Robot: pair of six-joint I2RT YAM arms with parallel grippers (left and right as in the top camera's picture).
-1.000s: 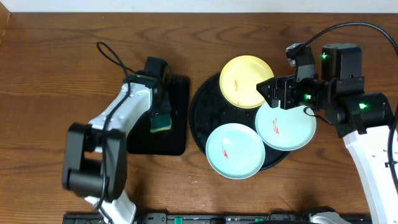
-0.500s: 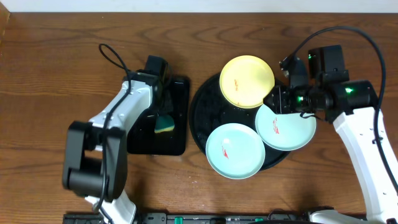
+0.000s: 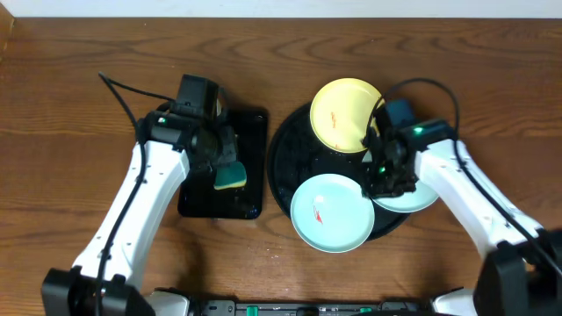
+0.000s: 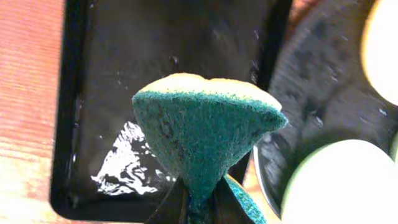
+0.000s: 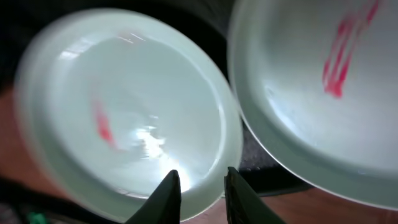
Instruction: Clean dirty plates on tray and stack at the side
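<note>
The round black tray (image 3: 288, 145) carries three plates: a pale yellow plate (image 3: 347, 114) at the back, a mint plate (image 3: 329, 211) at the front with a red smear, and a second mint plate (image 3: 420, 195) at the right, partly under my right arm. My right gripper (image 3: 385, 180) hovers between the two mint plates. In the right wrist view its jaws (image 5: 202, 190) stand narrowly apart over the rim of the left plate (image 5: 124, 106), gripping nothing; the other smeared plate (image 5: 311, 106) lies to the right. My left gripper (image 4: 198, 202) is shut on a green-and-yellow sponge (image 4: 205, 124).
The sponge (image 3: 232, 178) hangs above a small rectangular black tray (image 3: 250, 132), wet in places (image 4: 124, 168), just left of the round tray (image 4: 323, 68). Bare wooden table (image 3: 70, 105) surrounds both trays. Cables trail behind each arm.
My left gripper has shut on the sponge and raised it off the rectangular tray. My right arm has swung in over the round tray and its jaws have narrowed.
</note>
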